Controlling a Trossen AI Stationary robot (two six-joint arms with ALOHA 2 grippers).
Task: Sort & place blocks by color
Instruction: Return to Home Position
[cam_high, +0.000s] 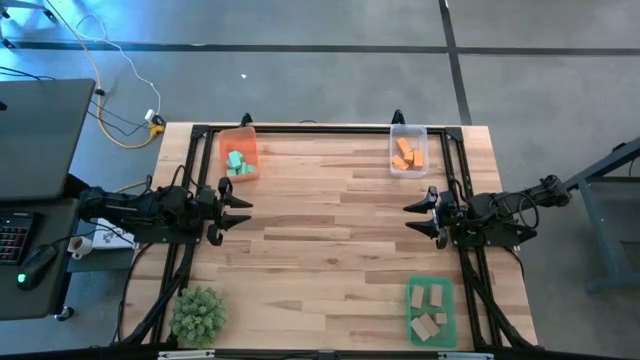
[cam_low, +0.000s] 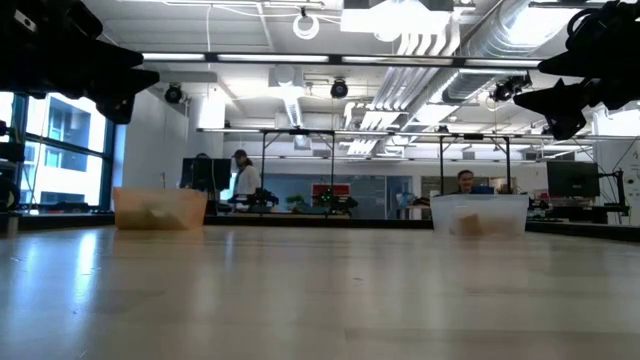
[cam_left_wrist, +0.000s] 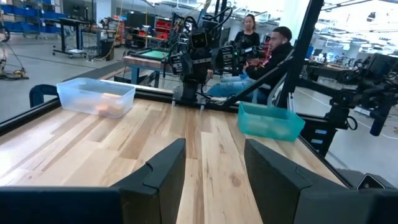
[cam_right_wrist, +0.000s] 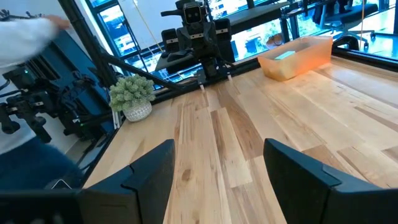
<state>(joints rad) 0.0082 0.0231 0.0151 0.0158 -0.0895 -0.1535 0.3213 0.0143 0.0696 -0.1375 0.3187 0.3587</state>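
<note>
Teal-green blocks (cam_high: 236, 163) lie in the orange tray (cam_high: 240, 153) at the table's far left. Orange blocks (cam_high: 405, 156) lie in the clear tray (cam_high: 408, 149) at the far right. Tan blocks (cam_high: 428, 311) lie in the green tray (cam_high: 431, 313) at the near right. My left gripper (cam_high: 243, 206) hovers open at the left edge, above the table. My right gripper (cam_high: 411, 217) hovers open at the right edge. Both point toward the table's middle and hold nothing.
A spiky green plant (cam_high: 198, 313) stands at the table's near left corner. A black frame runs along the table's edges. People sit and stand in the room beyond the far edge. Bare wood lies between the trays.
</note>
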